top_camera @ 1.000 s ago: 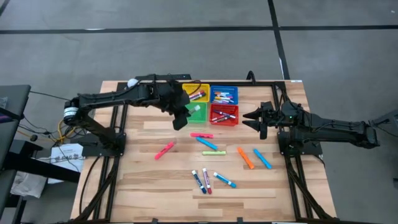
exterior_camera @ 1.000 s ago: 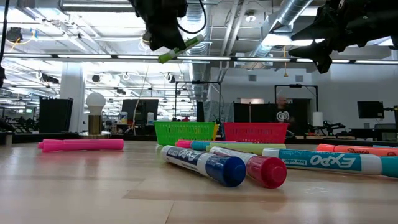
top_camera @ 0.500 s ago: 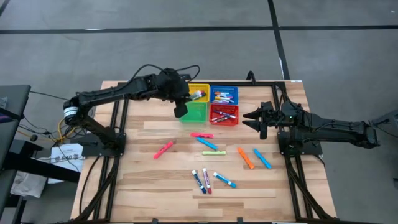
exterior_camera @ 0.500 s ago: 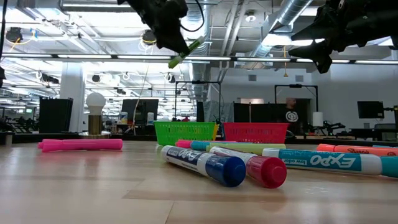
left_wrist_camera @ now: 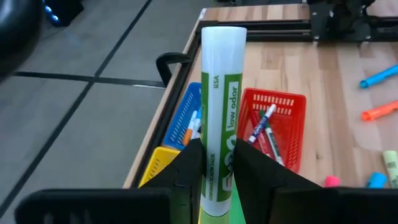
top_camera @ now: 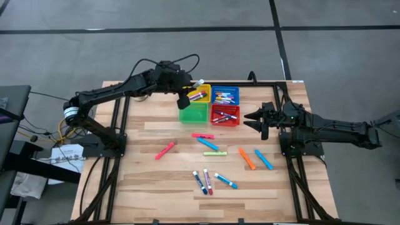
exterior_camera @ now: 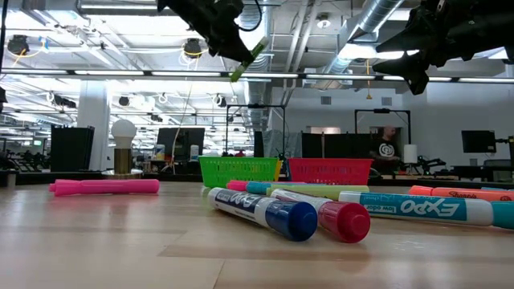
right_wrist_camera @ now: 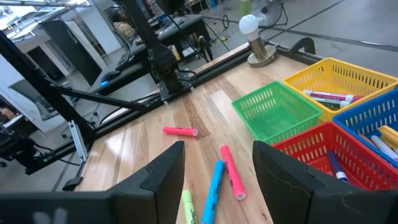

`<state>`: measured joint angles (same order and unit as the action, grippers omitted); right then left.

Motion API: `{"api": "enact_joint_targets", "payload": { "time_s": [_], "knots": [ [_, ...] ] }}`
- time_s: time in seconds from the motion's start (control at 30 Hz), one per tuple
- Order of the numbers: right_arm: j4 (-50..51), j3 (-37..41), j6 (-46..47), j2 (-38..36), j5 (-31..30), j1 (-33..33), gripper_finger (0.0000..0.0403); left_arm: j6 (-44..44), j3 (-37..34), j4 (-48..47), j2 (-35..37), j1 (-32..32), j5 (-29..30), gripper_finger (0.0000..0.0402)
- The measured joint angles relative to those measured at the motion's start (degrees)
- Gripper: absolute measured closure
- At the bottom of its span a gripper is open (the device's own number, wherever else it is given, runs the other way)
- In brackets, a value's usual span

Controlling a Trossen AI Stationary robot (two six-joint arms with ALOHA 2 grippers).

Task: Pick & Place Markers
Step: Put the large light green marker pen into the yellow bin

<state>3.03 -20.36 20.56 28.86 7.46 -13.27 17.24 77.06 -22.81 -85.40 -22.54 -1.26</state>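
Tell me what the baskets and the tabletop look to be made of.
The green basket and its yellow, red and blue neighbours look like moulded plastic: evenly coloured open lattice walls with a slight sheen. The tabletop looks like light wood planks, showing grain and seams, with a smooth, probably sealed finish. The frame around it seems black metal.
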Motion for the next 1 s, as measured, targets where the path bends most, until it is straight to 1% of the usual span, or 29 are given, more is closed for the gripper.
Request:
{"api": "enact_joint_targets", "payload": {
  "time_s": [0.2,0.37,0.5,0.7,0.87,1.0],
  "knots": [
    [0.00,0.00,0.00,0.00,0.00,0.01,0.0225,1.00,0.04,2.72,-2.56,-0.46,-0.13,0.0328],
    [-0.02,0.00,0.13,0.00,0.00,0.10,0.0225,5.18,0.04,4.99,-7.86,-0.46,1.24,0.0329],
    [-0.02,0.00,0.44,0.00,0.00,0.10,0.0225,8.61,0.04,5.66,-13.05,-1.11,1.27,0.0329],
    [-0.02,0.02,0.44,0.00,0.01,0.10,0.0225,13.77,0.02,7.95,-19.17,-3.41,2.76,0.0330],
    [-0.02,0.02,0.44,0.00,0.02,0.10,0.0225,15.01,0.04,9.10,-22.22,-5.84,2.76,0.0329],
    [-0.02,0.02,0.44,0.00,0.01,0.11,0.0225,16.40,0.09,9.21,-23.04,-7.18,2.40,0.0330]
  ]
}}
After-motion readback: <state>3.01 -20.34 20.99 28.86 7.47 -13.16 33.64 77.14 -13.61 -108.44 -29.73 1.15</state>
